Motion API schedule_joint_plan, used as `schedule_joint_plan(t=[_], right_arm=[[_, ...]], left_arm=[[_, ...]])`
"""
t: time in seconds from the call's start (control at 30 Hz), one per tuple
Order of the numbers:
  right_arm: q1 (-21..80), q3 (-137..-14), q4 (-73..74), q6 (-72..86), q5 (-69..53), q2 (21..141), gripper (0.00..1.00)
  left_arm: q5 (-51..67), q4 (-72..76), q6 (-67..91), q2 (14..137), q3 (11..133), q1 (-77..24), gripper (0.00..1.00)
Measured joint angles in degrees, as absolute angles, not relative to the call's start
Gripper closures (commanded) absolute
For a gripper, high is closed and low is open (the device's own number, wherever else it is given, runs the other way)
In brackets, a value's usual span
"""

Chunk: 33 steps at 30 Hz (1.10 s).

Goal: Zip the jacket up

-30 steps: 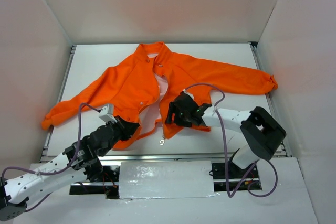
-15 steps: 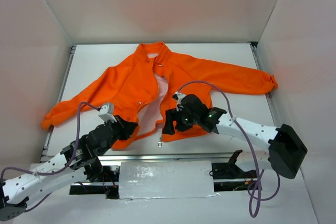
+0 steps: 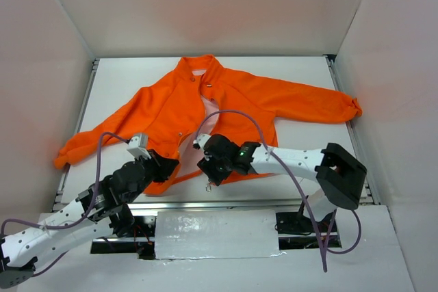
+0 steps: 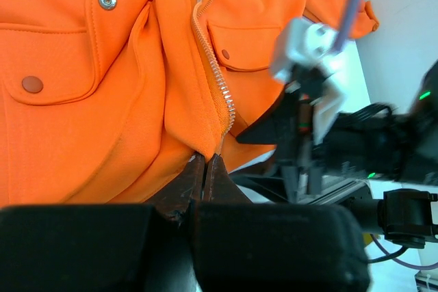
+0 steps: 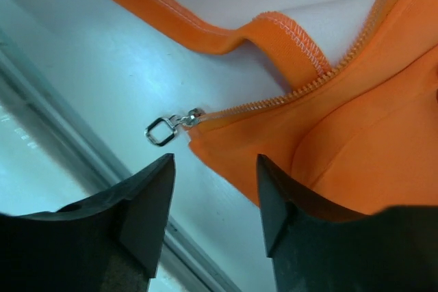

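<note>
Left end effector pinches jacket hem; right end effector (wide) above zipper pull.

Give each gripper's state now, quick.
Left gripper: closed on hem of the bright orange fabric jacket.
Right gripper: open, empty, by the small silver metal zipper pull.

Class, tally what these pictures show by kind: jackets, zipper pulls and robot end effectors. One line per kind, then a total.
Orange jacket: 1
Metal zipper pull: 1
End effectors: 2, the left end effector and the right end effector
Total: 4
</note>
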<state>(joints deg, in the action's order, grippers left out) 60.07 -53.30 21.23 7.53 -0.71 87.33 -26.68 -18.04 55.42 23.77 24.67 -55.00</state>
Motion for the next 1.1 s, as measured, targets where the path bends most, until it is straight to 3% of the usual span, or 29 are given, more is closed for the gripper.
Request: schedule_joint_plan(t=[0.13, 0.53, 1.1], right_arm=[[62.70, -53.74, 21.65, 6.87, 5.23, 91.29, 0.53], [64.75, -54.43, 20.88, 8.08, 12.14, 95.53, 0.48], [65.39, -54.33, 17.23, 12.62, 11.05, 92.79, 0.51]], left_arm=[[-26.68, -18.90, 55.40, 23.68, 24.84, -55.00, 1.00], [-26.00, -19.33, 55.16, 23.46, 25.15, -55.00, 1.00], [-24.69, -19.25, 54.15, 23.53, 25.15, -55.00, 1.00]])
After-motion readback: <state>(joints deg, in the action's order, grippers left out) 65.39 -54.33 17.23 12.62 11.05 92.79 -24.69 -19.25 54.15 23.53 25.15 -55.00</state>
